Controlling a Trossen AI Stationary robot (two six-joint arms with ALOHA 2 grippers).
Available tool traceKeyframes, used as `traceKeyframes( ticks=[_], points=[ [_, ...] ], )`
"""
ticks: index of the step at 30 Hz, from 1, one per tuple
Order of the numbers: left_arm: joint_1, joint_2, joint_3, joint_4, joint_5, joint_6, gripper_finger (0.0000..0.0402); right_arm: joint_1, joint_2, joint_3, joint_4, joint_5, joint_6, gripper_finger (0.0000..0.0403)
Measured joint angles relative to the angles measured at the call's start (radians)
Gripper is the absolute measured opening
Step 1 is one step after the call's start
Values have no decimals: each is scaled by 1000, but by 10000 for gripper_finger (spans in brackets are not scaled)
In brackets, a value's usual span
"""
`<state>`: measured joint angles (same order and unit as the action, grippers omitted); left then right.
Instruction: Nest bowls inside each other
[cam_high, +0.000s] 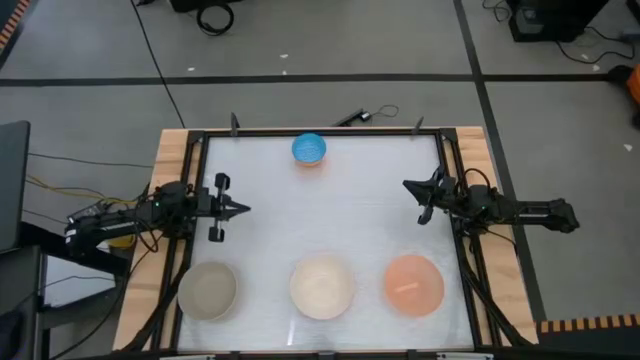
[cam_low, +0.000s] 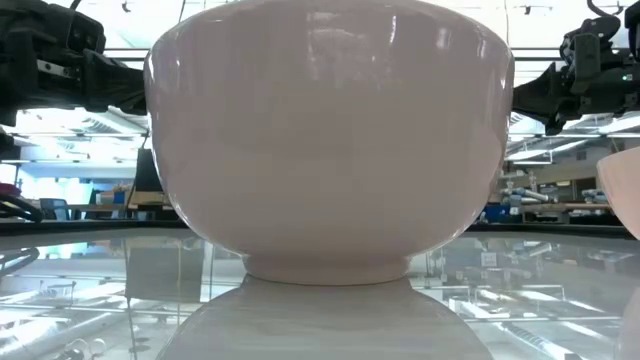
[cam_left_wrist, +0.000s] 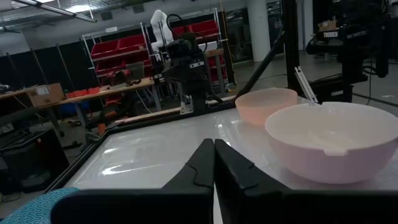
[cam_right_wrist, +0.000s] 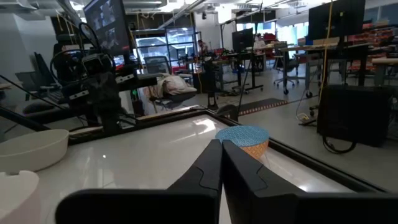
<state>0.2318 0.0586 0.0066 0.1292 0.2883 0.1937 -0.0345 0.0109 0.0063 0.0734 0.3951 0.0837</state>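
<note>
Three larger bowls stand on their bases in a row along the table's near edge: grey-beige (cam_high: 207, 290) at the left, cream-white (cam_high: 322, 287) in the middle, salmon-pink (cam_high: 414, 284) at the right. The small blue bowl (cam_high: 310, 149) sits alone at the far edge. My left gripper (cam_high: 243, 209) hovers shut at the table's left side and points level toward the right. My right gripper (cam_high: 407, 185) hovers shut at the right side and points left. The left wrist view shows the cream-white bowl (cam_left_wrist: 333, 146) and the salmon-pink bowl (cam_left_wrist: 267, 104). The right wrist view shows the blue bowl (cam_right_wrist: 244, 140) and the grey-beige bowl (cam_right_wrist: 34, 149).
A black rail frame (cam_high: 200, 150) borders the glossy white table top, with wooden strips (cam_high: 170, 150) outside it. The middle of the table between the two grippers lies bare. In the low view the cream-white bowl (cam_low: 330, 140) fills most of the picture.
</note>
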Motion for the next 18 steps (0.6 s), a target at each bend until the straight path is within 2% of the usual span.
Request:
traceKeyframes(
  ticks=[18],
  points=[
    [0, 0, 0, 4, -5, 46, 7, 0, 0, 0, 0, 0, 0, 18]
  ],
)
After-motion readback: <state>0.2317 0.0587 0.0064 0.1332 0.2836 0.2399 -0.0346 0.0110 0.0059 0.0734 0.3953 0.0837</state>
